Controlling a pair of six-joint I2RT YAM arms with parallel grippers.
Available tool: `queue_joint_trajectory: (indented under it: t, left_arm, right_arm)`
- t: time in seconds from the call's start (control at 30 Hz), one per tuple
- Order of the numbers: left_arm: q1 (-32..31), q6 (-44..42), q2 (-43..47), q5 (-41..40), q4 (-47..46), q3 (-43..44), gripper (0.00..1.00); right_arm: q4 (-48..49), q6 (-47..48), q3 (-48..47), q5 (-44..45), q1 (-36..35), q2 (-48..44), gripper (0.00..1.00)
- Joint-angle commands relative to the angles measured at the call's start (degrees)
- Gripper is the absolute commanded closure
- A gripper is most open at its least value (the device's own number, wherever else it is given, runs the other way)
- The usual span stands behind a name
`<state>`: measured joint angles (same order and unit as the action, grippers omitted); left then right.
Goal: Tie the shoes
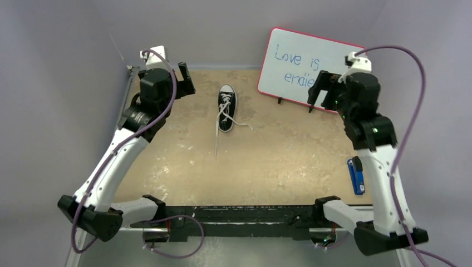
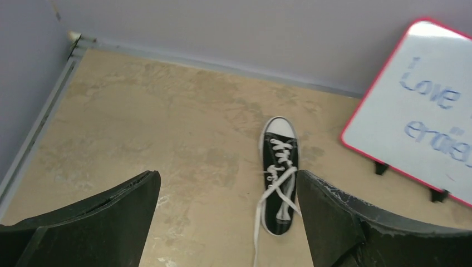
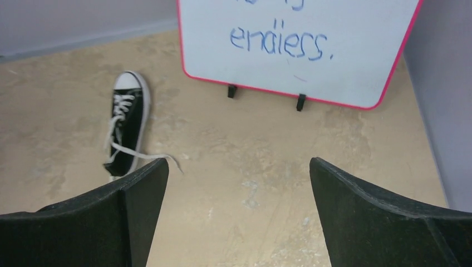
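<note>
Item: one small black canvas sneaker (image 1: 226, 108) with a white toe cap (image 2: 280, 129) and white sole edge, lying flat on the tan table (image 1: 278, 161). It sits between the two grippers, to the right of the left gripper (image 2: 226, 183) and well to the left of the right gripper (image 3: 238, 167), touching neither. In the left wrist view it lies ahead of and below the fingers, closer to the right-hand finger, toe pointing away from the hand. In the right wrist view it lies ahead and off to the left, beyond the left-hand finger. Laces (image 1: 218, 139): white, long and untied, crossing loosely over the tongue. One end trails from the heel toward the arm bases and another strays out to the right. Left gripper: raised above the table, jaws spread wide, nothing between them. Right gripper: raised, jaws spread wide, nothing between them. Other items: a pink-framed whiteboard (image 1: 309, 67) with blue handwriting, propped on small black feet directly ahead of the right gripper; a blue object (image 1: 355, 177) beside the right arm, kind not clear.
</note>
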<state>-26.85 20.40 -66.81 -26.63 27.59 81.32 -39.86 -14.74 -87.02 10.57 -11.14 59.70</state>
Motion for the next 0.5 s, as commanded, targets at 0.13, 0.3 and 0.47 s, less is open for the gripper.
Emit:
queue_joint_trajectory:
  t: [0.13,0.3,0.47]
  left_arm:
    - [12.4,8.6,-8.7,0.3,-20.4,-13.3,0.05]
    - [16.2,11.3,-16.2,1.0,-26.3,-17.8,0.04]
    - [17.9,13.8,-22.9,2.6,-25.3,-15.3,0.04]
  right_arm:
    - [17.3,-4.9,14.5,-3.1,7.7,10.6,0.01]
    - [17.9,-5.3,15.7,-8.5,11.4,20.5,0.01]
    - [18.5,-6.3,13.5,-16.4,12.7,29.9,0.01]
